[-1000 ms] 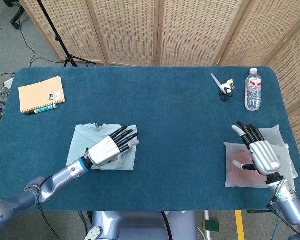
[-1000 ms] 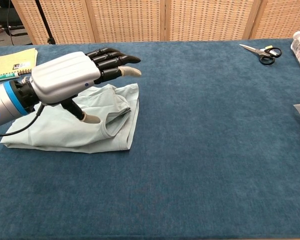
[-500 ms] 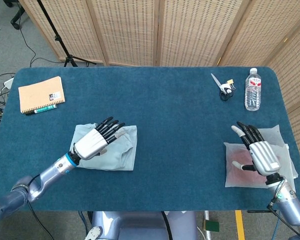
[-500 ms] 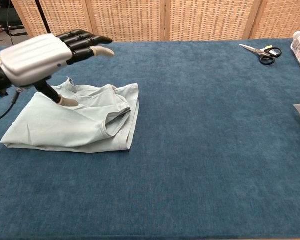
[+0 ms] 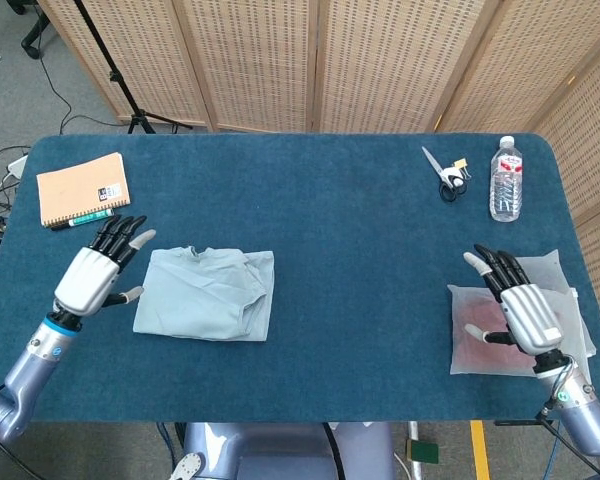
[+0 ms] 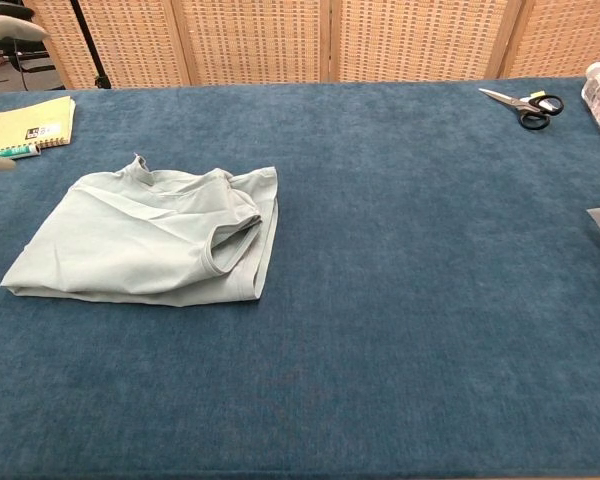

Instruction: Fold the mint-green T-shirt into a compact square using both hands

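Left hand (image 5: 92, 272) hovers over the table's left side, fingers spread apart, palm down, holding nothing. Mint-green T-shirt (image 5: 208, 294) lies folded into a rough square just right of the left hand, not touching it; chest view shows the shirt (image 6: 150, 238) flat on the blue table (image 5: 340, 250) with collar at the far edge and a sleeve fold on its right side, edges a bit uneven. Only fingertips (image 6: 2, 28) of the left hand show at the top-left corner of the chest view.

Right hand (image 5: 515, 302) sits far right of the shirt, fingers extended and slightly apart, gripping nothing, over a clear plastic bag (image 5: 570, 335) with something pinkish inside; contact with the bag cannot be told. Right hand is not visible in chest view.

Beyond the left hand, toward the far-left corner: orange spiral notebook (image 5: 82, 187) with a green marker (image 5: 88, 218) at its near edge. Beyond the right hand, near the far-right corner: scissors (image 5: 444, 174) and a water bottle (image 5: 506, 180), close together, not touching.
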Robot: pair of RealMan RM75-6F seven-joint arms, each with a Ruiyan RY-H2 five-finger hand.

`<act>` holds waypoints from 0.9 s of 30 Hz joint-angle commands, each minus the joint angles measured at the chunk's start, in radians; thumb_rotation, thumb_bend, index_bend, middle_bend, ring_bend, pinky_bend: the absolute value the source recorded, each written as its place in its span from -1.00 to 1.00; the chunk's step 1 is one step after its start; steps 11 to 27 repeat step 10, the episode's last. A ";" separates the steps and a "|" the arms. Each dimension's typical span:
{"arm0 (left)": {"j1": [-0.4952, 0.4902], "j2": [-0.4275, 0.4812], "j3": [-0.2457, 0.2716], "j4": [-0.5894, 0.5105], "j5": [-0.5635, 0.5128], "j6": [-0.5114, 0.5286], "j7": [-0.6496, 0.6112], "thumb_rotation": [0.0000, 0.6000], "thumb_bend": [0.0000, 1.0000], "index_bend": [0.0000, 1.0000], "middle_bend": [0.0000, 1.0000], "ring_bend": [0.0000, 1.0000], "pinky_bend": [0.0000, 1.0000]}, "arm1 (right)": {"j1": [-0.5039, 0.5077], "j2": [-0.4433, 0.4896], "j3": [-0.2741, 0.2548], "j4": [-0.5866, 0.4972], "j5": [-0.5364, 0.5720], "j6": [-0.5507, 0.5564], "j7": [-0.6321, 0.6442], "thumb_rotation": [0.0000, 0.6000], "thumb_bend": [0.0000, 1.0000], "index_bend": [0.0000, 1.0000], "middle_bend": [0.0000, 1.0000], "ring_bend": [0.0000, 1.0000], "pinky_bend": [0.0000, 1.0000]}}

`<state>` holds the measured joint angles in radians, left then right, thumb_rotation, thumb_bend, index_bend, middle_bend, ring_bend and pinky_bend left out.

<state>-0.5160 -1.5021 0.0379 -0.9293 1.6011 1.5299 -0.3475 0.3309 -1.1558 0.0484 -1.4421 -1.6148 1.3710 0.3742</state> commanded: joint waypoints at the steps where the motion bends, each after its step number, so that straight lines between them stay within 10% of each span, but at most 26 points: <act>1: 0.063 0.047 -0.019 -0.056 -0.059 0.013 -0.002 1.00 -1.00 -1.00 -1.00 -1.00 -1.00 | -0.003 0.005 -0.001 -0.005 -0.007 0.010 0.003 1.00 -0.94 -1.00 -1.00 -1.00 -1.00; 10: 0.183 0.203 -0.056 -0.388 -0.220 -0.010 0.287 1.00 -1.00 -1.00 -1.00 -1.00 -1.00 | -0.017 0.005 0.009 -0.009 0.003 0.037 -0.026 1.00 -0.94 -1.00 -1.00 -1.00 -1.00; 27: 0.183 0.203 -0.056 -0.388 -0.220 -0.010 0.287 1.00 -1.00 -1.00 -1.00 -1.00 -1.00 | -0.017 0.005 0.009 -0.009 0.003 0.037 -0.026 1.00 -0.94 -1.00 -1.00 -1.00 -1.00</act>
